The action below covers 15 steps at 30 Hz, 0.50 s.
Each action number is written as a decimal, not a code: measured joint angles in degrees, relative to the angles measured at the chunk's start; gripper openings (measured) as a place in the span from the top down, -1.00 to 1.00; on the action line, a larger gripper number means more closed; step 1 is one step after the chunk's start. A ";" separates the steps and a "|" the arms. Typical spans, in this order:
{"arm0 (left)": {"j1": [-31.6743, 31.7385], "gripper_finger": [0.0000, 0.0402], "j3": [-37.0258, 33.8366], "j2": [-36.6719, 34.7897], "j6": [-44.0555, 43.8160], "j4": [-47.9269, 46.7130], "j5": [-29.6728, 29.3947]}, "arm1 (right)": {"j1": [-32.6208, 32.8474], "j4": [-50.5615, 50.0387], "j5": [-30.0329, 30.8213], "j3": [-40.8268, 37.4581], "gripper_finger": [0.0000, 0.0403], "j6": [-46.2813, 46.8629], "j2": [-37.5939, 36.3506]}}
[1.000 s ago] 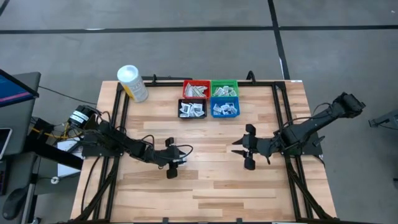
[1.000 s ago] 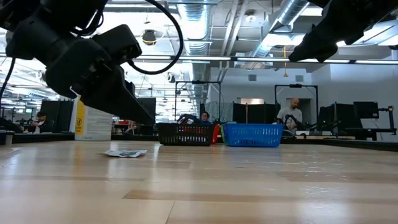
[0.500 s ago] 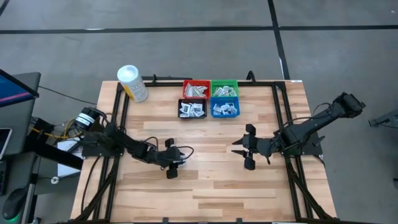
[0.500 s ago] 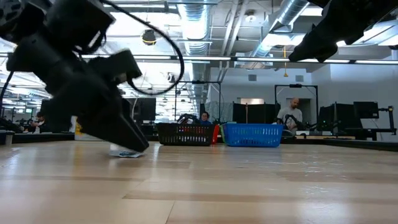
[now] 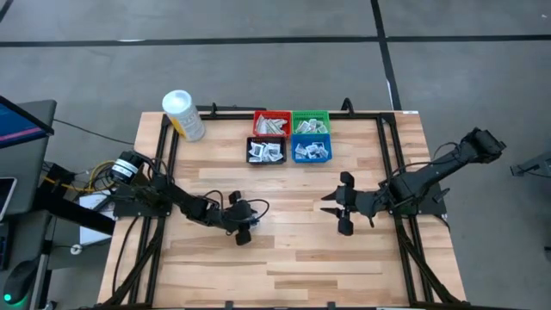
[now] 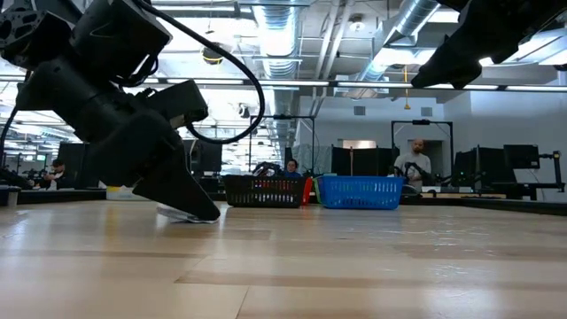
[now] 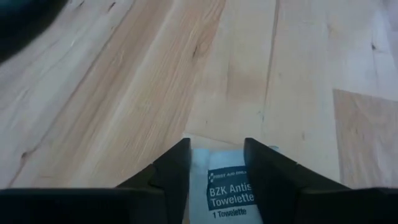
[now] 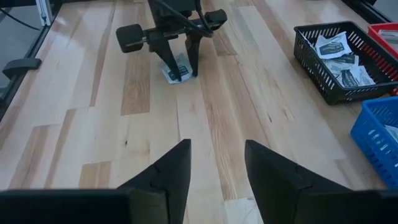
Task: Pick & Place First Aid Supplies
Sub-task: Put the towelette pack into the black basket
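One flat packet (image 7: 231, 190) sits between the left gripper's (image 5: 244, 226) open fingers at table's 7 o'clock, and closing could skid over it; right gripper (image 5: 337, 207) waits open.

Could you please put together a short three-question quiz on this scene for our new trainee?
1. True or false: the towelette packet lies on the bare table, between the fingers of the left tool.
2. Which bin stands directly beside the black bin, in the row nearer the arms? A) red B) green C) blue
3. Fill in: the right tool hangs over bare wood and holds ____.

Key
1. True: the left wrist view shows the packet flat on the wood, one dark finger on each side.
2. C: the blue bin.
3. Nothing: its fingers stand apart with only table between them.
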 joint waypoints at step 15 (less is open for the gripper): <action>0.33 0.96 -0.30 -2.38 -0.35 0.79 -1.24 | 0.00 0.00 0.02 0.02 0.30 0.00 0.00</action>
